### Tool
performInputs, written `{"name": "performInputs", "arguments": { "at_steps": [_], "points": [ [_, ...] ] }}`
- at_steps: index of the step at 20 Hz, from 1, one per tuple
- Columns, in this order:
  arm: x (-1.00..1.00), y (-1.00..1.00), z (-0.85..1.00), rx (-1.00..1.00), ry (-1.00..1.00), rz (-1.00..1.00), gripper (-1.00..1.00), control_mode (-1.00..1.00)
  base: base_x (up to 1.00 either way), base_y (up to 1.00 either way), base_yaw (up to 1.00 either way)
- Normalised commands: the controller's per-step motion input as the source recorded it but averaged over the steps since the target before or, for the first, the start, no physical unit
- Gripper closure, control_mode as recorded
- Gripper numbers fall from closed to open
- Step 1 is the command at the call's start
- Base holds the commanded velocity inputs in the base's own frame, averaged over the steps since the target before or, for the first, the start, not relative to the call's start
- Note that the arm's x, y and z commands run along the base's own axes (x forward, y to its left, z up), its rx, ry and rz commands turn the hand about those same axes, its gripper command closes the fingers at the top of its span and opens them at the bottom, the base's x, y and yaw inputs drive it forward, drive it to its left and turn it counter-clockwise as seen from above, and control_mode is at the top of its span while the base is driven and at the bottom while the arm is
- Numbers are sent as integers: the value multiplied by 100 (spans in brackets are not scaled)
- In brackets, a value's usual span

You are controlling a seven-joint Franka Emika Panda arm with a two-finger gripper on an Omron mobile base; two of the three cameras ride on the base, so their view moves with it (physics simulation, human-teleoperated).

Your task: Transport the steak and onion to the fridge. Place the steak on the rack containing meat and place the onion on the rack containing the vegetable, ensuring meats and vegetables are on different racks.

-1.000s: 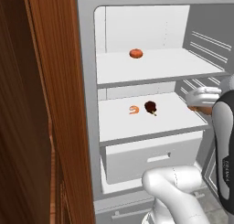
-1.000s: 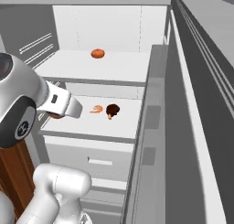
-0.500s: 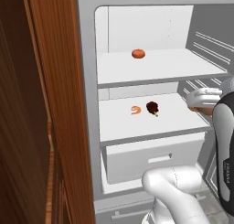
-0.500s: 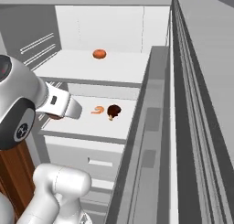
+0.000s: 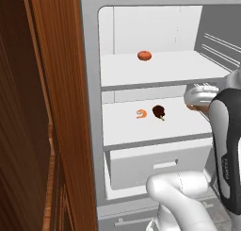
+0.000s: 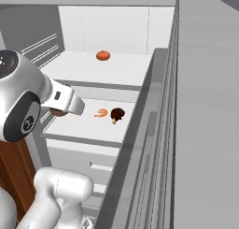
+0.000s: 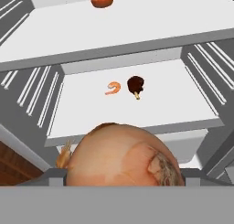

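Arm reaches forward; tool (image 7: 121,184) apparently clamped, fingertips hidden.

You see the onion (image 7: 123,157) with a papery tan skin, smooth and faintly streaked. The fridge (image 5: 89,84) has a matt light-grey shell, and its upper shelf (image 5: 160,72) and lower shelf (image 5: 155,126) look like smooth white plastic. The steak (image 5: 158,111) is dark and dull. The cabinet panel (image 5: 52,107) shows reddish-brown wood grain with a slight sheen.
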Motion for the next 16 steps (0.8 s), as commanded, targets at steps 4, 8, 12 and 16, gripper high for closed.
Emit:
{"name": "performInputs", "arguments": {
  "at_steps": [4, 8, 12, 16],
  "points": [
    [0, 0, 0, 0, 0, 0, 100, 100, 1, 5, 0],
    [0, 0, 0, 0, 0, 0, 100, 100, 0, 0, 0],
    [0, 0, 0, 0, 0, 0, 100, 100, 0, 0, 0],
    [0, 0, 0, 0, 0, 0, 100, 100, 0, 1, 0]
  ]
}}
